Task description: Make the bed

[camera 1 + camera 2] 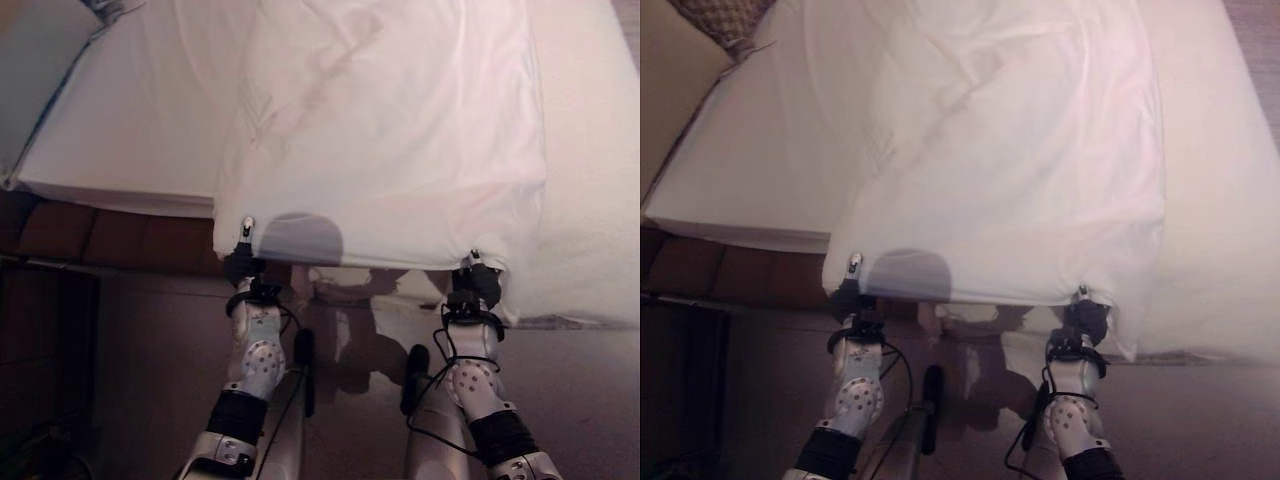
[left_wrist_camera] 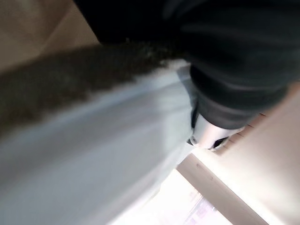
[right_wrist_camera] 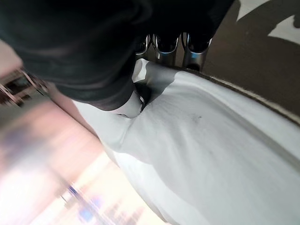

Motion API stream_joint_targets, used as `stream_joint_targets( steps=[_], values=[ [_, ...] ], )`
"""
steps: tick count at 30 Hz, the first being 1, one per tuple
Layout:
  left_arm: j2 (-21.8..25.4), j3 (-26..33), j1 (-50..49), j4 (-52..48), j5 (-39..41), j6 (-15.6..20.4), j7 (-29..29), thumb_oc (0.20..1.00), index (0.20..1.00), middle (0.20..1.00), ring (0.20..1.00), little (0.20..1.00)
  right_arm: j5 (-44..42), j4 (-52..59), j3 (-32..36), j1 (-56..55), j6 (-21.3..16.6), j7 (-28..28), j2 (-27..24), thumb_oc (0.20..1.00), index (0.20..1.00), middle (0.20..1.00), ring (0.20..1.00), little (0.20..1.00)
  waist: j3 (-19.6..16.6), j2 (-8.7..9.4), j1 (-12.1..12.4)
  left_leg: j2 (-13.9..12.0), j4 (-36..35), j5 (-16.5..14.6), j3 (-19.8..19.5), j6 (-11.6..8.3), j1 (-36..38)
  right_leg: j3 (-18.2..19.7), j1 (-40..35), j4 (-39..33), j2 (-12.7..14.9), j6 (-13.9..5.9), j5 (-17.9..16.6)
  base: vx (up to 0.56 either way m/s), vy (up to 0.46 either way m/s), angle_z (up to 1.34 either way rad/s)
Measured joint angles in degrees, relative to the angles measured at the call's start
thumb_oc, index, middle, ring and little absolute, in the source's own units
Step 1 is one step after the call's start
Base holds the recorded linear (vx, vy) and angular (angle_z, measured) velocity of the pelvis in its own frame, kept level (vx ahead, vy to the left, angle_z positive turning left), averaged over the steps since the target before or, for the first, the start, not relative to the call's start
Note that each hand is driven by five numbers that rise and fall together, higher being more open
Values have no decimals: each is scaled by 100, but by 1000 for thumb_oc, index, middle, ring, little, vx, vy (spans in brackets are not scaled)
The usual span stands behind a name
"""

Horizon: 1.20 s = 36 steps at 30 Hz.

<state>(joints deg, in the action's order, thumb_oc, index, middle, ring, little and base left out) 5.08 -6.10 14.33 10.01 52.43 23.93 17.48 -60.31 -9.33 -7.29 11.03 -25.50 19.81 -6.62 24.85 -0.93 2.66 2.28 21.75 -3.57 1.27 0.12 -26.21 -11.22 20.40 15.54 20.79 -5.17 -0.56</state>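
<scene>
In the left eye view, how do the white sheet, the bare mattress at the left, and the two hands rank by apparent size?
1. White sheet, largest.
2. Bare mattress.
3. Left hand and right hand: both small and look alike, each gripping the sheet's near edge, so I do not rank them.

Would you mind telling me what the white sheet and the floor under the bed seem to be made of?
The white sheet looks like thin woven cloth, matte: it creases and sags between both hands. The floor seems a hard, slightly glossy surface, since it reflects faintly; tile or wood, unclear.
</scene>
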Motion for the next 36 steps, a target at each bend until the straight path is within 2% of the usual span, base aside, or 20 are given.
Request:
stream_joint_targets(
  steps=[1, 2, 3, 4, 5, 6, 9, 13, 20, 22, 26, 27, 28, 29, 30, 31, 33, 34, 35, 36],
  values=[
    [60, 60, -122, -10, -3, -1, -9, 200, 200, 200, 200, 200, 1, -10, -57, -2, 6, -38, 82, 200, 200, 200, 200, 200, -9, -11, 35, 84, -69, 11, -64, 91, 45, 179, -90, 4, -76, 18, -17, -15, 301, -7],
    [79, 81, -149, -33, -26, -2, -7, 200, 200, 200, 200, 200, 7, -18, -63, -75, 15, -74, 132, 200, 200, 200, 200, 200, -18, 1, -2, 124, -193, 41, -87, 167, 106, 280, 75, 272, -270, -112, 213, -8, 362, 0],
    [111, 117, -184, -69, -68, -3, -9, 200, 200, 200, 200, 200, 6, -26, -84, -87, 70, -101, 143, 200, 200, 200, 200, 200, -23, 8, -10, 60, -383, 134, -101, 147, 164, 372, 242, 551, -542, -142, 484, -25, 178, -5],
    [136, 120, -250, -141, -109, -6, -5, 200, 200, 200, 200, 200, -2, -27, -92, -140, 114, -178, 150, 200, 200, 200, 200, 200, -46, 66, -14, 89, -613, 256, -47, 220, 243, 273, 404, 777, -990, -70, 632, -15, 145, -4],
    [141, 119, -292, -163, -114, -17, -7, 200, 200, 200, 200, 200, -5, -27, -98, -140, 118, -193, 146, 200, 200, 200, 200, 200, -47, 85, -20, 117, -667, 279, -33, 231, 280, 280, 418, 750, -1177, 4, 695, -11, 109, -3],
    [92, 117, -337, -188, -117, -49, -2, 200, 200, 200, 200, 200, -7, -72, -98, -165, 121, -229, 107, 200, 200, 200, 200, 200, -36, 76, -49, 204, -698, 284, -45, 249, 365, 453, 332, 643, -1496, 345, 756, 1, 69, 2],
    [94, 115, -437, -267, -181, -72, -3, 200, 200, 200, 200, 200, -10, -87, -108, -213, 121, -243, 108, 200, 200, 200, 200, 200, -35, 107, -201, 280, -791, 287, -146, 250, 490, 607, 198, 600, -1540, 300, 761, 2, 19, 2],
    [173, 117, -502, -271, -218, -75, 18, 200, 200, 200, 200, 200, -12, -120, -168, -217, 122, -276, 110, 200, 200, 200, 200, 200, -12, 175, -184, 286, -856, 288, -131, 247, 591, 724, 257, 790, -1552, 229, 844, 23, -58, -3],
    [172, 176, -654, -364, -194, -84, 12, 200, 200, 200, 200, 200, -64, -238, -246, -191, 156, -296, 129, 200, 200, 200, 200, 200, -34, 181, -172, 131, -1163, 409, -63, 45, 755, 814, 166, 573, -1777, 410, 836, 36, -138, -8],
    [111, 167, -607, -362, -190, -175, -24, 200, 200, 200, 200, 200, -58, -234, -235, -187, 166, -290, 15, 200, 200, 200, 200, 200, -35, 172, -191, 157, -881, 369, -150, -45, 657, 808, 165, 866, -1781, 545, 1017, 25, -25, 37],
    [105, 170, -619, -362, -146, -216, -50, 200, 200, 200, 200, 200, -46, -240, -233, -37, 165, -272, -65, 200, 200, 200, 200, 200, -33, 170, -164, 128, -659, 309, -210, -154, 672, 735, 199, 1229, -1749, 666, 1272, 23, 4, 21],
    [100, 175, -590, -362, -89, -215, -60, 200, 200, 200, 200, 200, -40, -254, -232, -19, 165, -266, -79, 200, 200, 200, 200, 200, -32, 170, -164, 102, -585, 309, -315, -181, 643, 763, 198, 1252, -1744, 684, 1286, 87, 112, 6],
    [96, 185, -483, -340, -31, -228, -67, 200, 200, 200, 200, 200, -33, -313, -219, 55, 165, -260, -103, 200, 200, 200, 200, 200, -15, 217, -140, 96, -393, 268, -684, -299, 488, 840, 180, 1221, -1645, 844, 1317, 101, 173, -3],
    [137, 184, -467, -342, -22, -242, -67, 200, 200, 200, 200, 200, -32, -369, -224, 63, 169, -257, -95, 200, 200, 200, 200, 200, -35, 278, -78, 138, -251, 156, -1080, -320, 402, 840, 199, 1139, -1639, 851, 1249, 43, 217, -51],
    [164, 185, -446, -347, -12, -239, -53, 200, 200, 200, 200, 200, -7, -319, -225, 47, 171, -256, -67, 200, 200, 200, 200, 200, -77, 370, 136, -235, -214, 56, -1591, -457, 272, 887, 274, 1026, -1614, 773, 1065, 18, 253, -60],
    [164, 204, -427, -347, -13, -232, -44, 200, 200, 200, 200, 200, 8, -315, -225, 70, 165, -256, -59, 200, 200, 200, 200, 200, -89, 351, 130, -495, -270, 35, -1750, -508, 205, 828, 328, 1019, -1608, 765, 1044, 26, 364, -60],
    [25, 235, -412, -353, -47, -228, 6, 200, 200, 200, 200, 200, 7, -343, -197, 86, 161, -227, -95, 200, 200, 200, 200, 200, -131, 238, 92, -1241, -812, 69, -1649, -583, 122, 619, 506, 1198, -1600, 740, 1085, 46, 567, -13],
    [-19, 234, -338, -350, -57, -228, 20, 200, 200, 200, 200, 200, 7, -353, -187, 62, 161, -191, -97, 200, 200, 200, 200, 200, -130, 237, 91, -1433, -1017, 89, -1537, -607, 146, 578, 542, 1225, -1548, 715, 1100, -11, 715, 1],
    [-48, 215, -372, -350, -58, -228, 31, 200, 200, 200, 200, 200, 6, -261, -174, 37, 157, -140, -106, 200, 200, 200, 200, 200, -155, 195, 52, -1506, -1118, 107, -1154, -576, 153, 447, 604, 1245, -1445, 618, 1120, -35, 365, 0],
    [-56, 216, -353, -341, -59, -228, 32, 200, 200, 200, 200, 200, 13, -282, -171, 12, 152, -141, -110, 200, 200, 200, 200, 200, -165, 173, 24, -1496, -1108, 109, -1153, -576, 146, 461, 611, 1226, -1438, 572, 1103, -34, 588, 1]
  ],
)
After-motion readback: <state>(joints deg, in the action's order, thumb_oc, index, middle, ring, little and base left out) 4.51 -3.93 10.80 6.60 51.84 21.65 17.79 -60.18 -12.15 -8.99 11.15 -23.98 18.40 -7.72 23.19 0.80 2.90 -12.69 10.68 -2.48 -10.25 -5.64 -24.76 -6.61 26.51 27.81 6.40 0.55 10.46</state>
